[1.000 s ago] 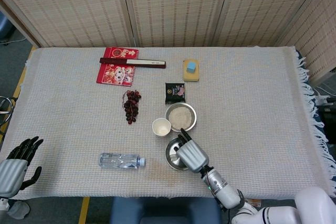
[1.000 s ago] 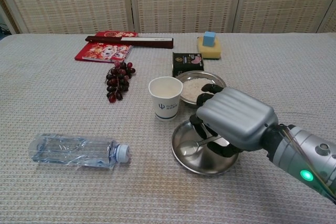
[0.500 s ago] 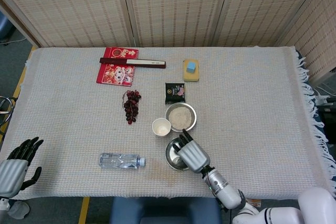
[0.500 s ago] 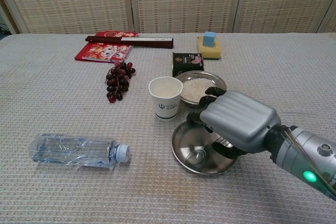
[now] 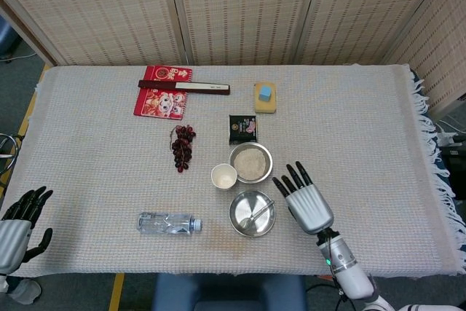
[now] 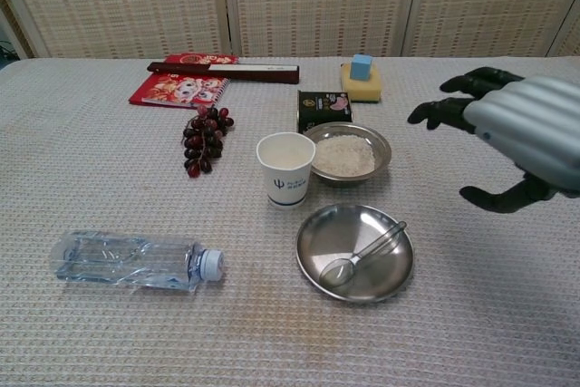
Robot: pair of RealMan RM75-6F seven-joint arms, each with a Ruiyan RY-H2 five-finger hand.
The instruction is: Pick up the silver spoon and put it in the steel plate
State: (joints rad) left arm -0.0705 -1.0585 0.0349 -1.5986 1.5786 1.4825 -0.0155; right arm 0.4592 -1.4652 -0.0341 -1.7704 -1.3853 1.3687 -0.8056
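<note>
Spoon [image 6: 364,256] lying in plate [image 6: 317,233], right hand [image 5: 305,199] spread and empty beside it, paper cup [image 6: 285,169], rice bowl [image 6: 346,154] just behind, bottle [image 6: 131,260] left, left hand [image 5: 17,221] spread at table edge.

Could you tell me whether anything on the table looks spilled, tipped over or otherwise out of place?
Only the water bottle lies on its side, cap on, nothing spilled. The spoon rests inside the steel plate; cup and rice bowl stand upright.

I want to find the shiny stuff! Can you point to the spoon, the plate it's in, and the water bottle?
silver spoon [image 6: 364,254]: chest view, on the middle of its handle.
steel plate [image 6: 319,227]: chest view, on the bare inside near the back left rim.
water bottle [image 6: 127,260]: chest view, on the middle of its clear body.
</note>
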